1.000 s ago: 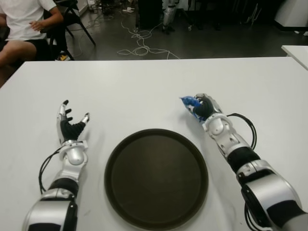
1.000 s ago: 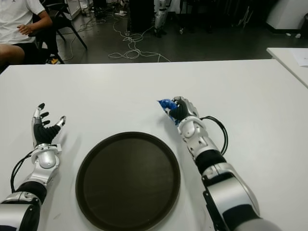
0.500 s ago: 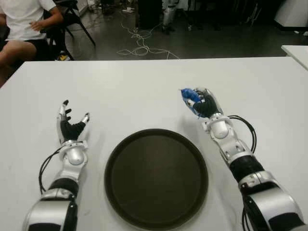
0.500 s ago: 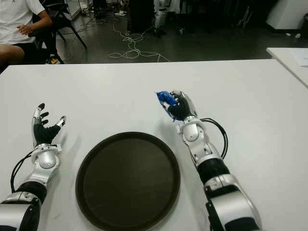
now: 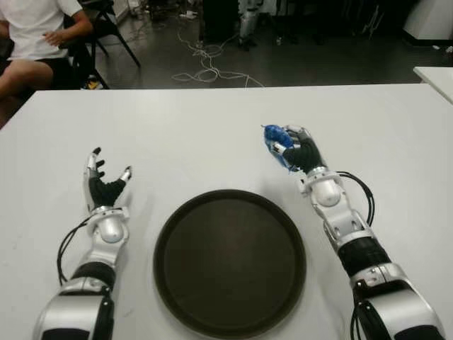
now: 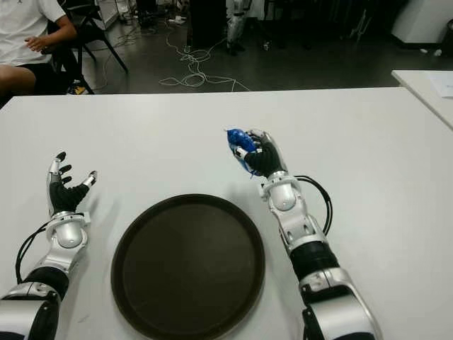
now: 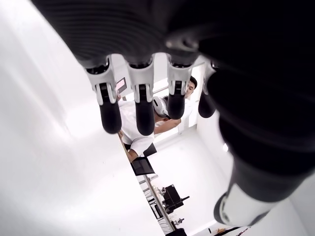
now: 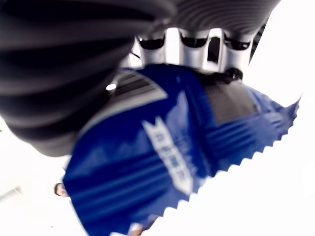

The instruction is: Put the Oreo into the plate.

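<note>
— What's the left hand (image 5: 104,185) doing, over by the table's (image 5: 212,134) left edge?
— Nothing; fingers spread, holding nothing, just left of the dark plate (image 5: 230,261) near the front edge.
— And the Oreo (image 5: 277,144)?
— Blue packet, clamped in the right hand (image 5: 301,152), fingers curled around it, lifted above the table just beyond the plate's right rim.

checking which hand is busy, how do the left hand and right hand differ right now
The right hand is curled shut around the blue Oreo packet; the left hand holds nothing, its fingers spread. The right hand shows beyond the plate, at its far right edge; the left hand shows to the plate's left. Both hands show over the white table, neither over the plate.
</note>
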{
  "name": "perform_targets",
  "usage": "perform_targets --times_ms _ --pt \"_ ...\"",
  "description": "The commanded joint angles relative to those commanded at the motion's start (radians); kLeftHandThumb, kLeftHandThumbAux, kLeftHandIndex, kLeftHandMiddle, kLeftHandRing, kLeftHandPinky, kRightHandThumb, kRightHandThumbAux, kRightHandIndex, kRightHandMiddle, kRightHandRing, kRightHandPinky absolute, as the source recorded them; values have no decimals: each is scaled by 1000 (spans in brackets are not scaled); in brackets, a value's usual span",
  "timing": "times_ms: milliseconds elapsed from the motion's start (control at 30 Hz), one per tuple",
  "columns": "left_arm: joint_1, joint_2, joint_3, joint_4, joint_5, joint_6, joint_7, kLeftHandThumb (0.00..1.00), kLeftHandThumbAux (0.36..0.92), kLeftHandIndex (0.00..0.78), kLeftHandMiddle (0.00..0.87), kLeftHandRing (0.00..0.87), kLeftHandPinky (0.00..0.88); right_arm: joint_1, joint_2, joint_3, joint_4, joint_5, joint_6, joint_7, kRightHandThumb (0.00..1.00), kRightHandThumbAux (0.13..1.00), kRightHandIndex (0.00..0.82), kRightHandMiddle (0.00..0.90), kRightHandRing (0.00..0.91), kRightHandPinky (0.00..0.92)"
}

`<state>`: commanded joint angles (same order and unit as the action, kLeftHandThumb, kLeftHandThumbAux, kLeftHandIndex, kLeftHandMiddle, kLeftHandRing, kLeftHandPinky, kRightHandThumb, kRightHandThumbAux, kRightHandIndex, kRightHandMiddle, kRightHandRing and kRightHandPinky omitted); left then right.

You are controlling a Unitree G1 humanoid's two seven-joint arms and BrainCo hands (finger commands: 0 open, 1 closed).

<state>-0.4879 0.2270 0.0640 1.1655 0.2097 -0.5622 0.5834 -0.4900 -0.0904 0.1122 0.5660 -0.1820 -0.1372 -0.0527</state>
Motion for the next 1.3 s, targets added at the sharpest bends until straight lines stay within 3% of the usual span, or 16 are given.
perform_targets --times_ms 500,933,1300 --pt "0 3 0 3 0 -2 -1 246 774 114 125 153 226 2 7 -2 -26 -8 61 30 698 725 438 791 802 800" --pt "2 0 5 1 -6 -10 -7 279 797 114 95 127 195 29 8 66 -14 -51 11 70 696 724 439 817 827 821" --pt "2 1 2 0 -1 -5 -5 234 788 112 105 134 194 61 3 100 -51 -47 -1 154 691 724 439 824 834 830"
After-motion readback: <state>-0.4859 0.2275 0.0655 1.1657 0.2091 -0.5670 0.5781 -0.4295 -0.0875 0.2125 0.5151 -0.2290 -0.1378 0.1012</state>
